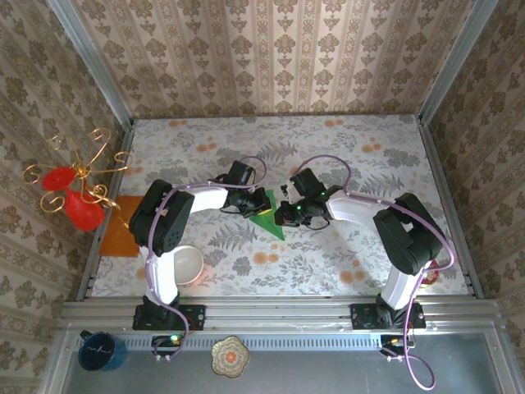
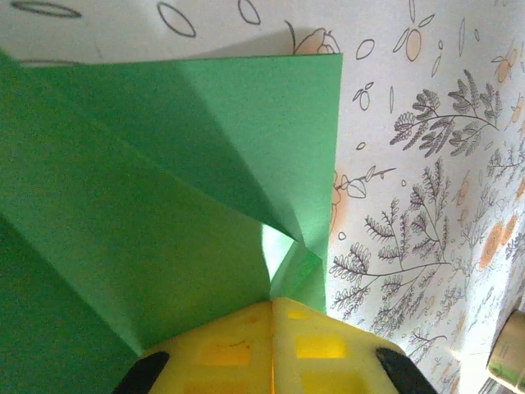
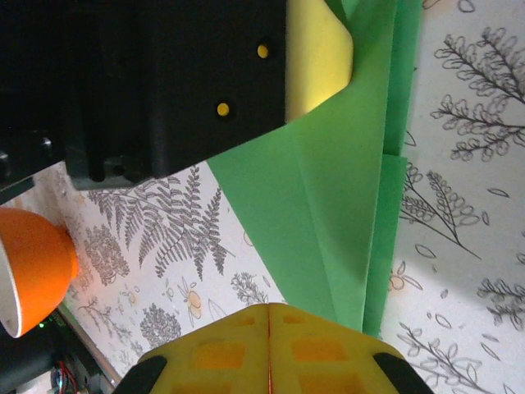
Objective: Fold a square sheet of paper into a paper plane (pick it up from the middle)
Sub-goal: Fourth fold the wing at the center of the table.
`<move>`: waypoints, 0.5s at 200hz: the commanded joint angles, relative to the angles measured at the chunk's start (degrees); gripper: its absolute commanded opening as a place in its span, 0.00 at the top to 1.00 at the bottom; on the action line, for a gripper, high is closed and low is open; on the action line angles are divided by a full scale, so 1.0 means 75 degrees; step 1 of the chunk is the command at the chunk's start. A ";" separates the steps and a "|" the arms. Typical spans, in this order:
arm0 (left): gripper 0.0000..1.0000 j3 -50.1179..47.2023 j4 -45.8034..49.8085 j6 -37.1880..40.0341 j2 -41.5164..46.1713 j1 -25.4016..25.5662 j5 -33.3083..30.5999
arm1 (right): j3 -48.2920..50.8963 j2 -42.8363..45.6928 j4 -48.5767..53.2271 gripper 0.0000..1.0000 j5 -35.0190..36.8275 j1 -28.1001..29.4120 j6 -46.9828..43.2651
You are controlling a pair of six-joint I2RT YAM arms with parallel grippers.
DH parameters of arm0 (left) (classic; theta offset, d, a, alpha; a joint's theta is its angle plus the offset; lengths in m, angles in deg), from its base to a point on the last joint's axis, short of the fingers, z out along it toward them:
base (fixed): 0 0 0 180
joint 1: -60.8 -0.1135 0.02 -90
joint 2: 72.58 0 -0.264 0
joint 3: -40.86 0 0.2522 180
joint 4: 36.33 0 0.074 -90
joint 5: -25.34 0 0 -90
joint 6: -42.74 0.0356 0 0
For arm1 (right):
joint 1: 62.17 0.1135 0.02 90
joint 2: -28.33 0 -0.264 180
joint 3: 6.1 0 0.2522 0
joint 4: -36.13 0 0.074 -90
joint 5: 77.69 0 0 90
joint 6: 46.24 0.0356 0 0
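Two containers stand apart from the work. A bowl, orange outside and white inside, sits on the table close to the left arm's base, and its pale inside is open to the overhead view with only bare white showing. From the right wrist the same bowl appears at the left edge, tipped side-on, so its hollow is hidden there. A dark blue mug stands on the ledge in front of the table, well apart from everything; I cannot tell what it holds.

Near the middle of the table lies the paper plane, bright green, half folded, its point aimed toward the arms. The left gripper meets it from the left and the right gripper from the right, the two just beside each other.

Up close, the left gripper has its yellow fingers pressed together, with the creased paper plane pinched at their seam. The right gripper also has its fingers closed tight; the paper plane runs down to them, but whether it is caught I cannot tell.

A flat orange sheet lies at the table's left edge.
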 commanded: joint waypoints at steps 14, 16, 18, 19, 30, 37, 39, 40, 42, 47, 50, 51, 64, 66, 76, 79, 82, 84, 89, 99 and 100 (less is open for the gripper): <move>0.92 0.0025 0.1185 -0.0068 -0.0566 0.0092 -0.0832 | -0.0277 -0.0518 0.0455 0.92 0.0161 0.0127 -0.0001; 0.92 0.0033 0.1209 -0.0068 -0.0571 0.0101 -0.0844 | -0.0283 -0.0534 0.0461 0.93 0.0156 0.0127 -0.0001; 0.92 0.0044 0.1232 -0.0071 -0.0581 0.0103 -0.0850 | -0.0278 -0.0555 0.0457 0.93 0.0152 0.0127 -0.0001; 0.92 0.0055 0.1244 -0.0069 -0.0583 0.0104 -0.0857 | -0.0278 -0.0564 0.0454 0.93 0.0160 0.0127 -0.0001; 0.92 0.0121 0.1361 -0.0045 -0.0600 0.0121 -0.0897 | -0.0277 -0.0626 0.0456 0.93 0.0189 0.0139 -0.0013; 0.92 0.0164 0.1454 -0.0044 -0.0621 0.0127 -0.0942 | -0.0277 -0.0662 0.0470 0.93 0.0202 0.0139 -0.0013; 0.92 0.0176 0.1478 -0.0044 -0.0629 0.0127 -0.0950 | -0.0277 -0.0666 0.0474 0.93 0.0211 0.0139 -0.0019; 0.92 0.0180 0.1484 -0.0044 -0.0630 0.0127 -0.0954 | -0.0277 -0.0667 0.0474 0.93 0.0212 0.0139 -0.0022; 0.92 0.0183 0.1497 -0.0038 -0.0640 0.0133 -0.0965 | -0.0271 -0.0676 0.0484 0.93 0.0228 0.0139 -0.0024; 0.92 0.0210 0.1558 -0.0034 -0.0654 0.0139 -0.0979 | -0.0265 -0.0708 0.0505 0.93 0.0255 0.0139 -0.0024; 0.92 0.0227 0.1595 -0.0033 -0.0664 0.0139 -0.0991 | -0.0256 -0.0715 0.0521 0.94 0.0277 0.0145 -0.0024; 0.92 0.0235 0.1601 -0.0033 -0.0665 0.0151 -0.0997 | -0.0255 -0.0715 0.0522 0.94 0.0287 0.0142 -0.0025; 0.92 0.0300 0.1736 -0.0038 -0.0703 0.0151 -0.1070 | -0.0219 -0.0780 0.0580 0.94 0.0374 0.0139 -0.0025; 0.92 0.0310 0.1754 -0.0040 -0.0711 0.0151 -0.1079 | -0.0210 -0.0784 0.0589 0.94 0.0386 0.0142 -0.0025; 0.92 0.0343 0.1853 -0.0044 -0.0746 0.0151 -0.1131 | -0.0144 -0.0821 0.0607 0.94 0.0424 0.0132 -0.0025; 0.93 0.0353 0.1878 -0.0044 -0.0757 0.0151 -0.1141 | -0.0126 -0.0835 0.0606 0.95 0.0435 0.0129 -0.0025; 0.93 0.0377 0.1896 -0.0054 -0.0754 0.0151 -0.1160 | -0.0106 -0.0841 0.0607 0.95 0.0436 0.0128 -0.0025; 0.93 0.0379 0.1914 -0.0055 -0.0768 0.0151 -0.1172 | -0.0093 -0.0843 0.0605 0.95 0.0445 0.0121 -0.0019; 0.93 0.0391 0.1962 -0.0067 -0.0782 0.0151 -0.1196 | -0.0042 -0.0861 0.0605 0.95 0.0457 0.0127 -0.0013; 0.93 0.0417 0.2036 -0.0076 -0.0807 0.0151 -0.1235 | 0.0035 -0.0868 0.0594 0.95 0.0458 0.0110 -0.0001; 0.93 0.0418 0.2045 -0.0078 -0.0813 0.0151 -0.1242 | 0.0043 -0.0879 0.0593 0.95 0.0453 0.0107 -0.0001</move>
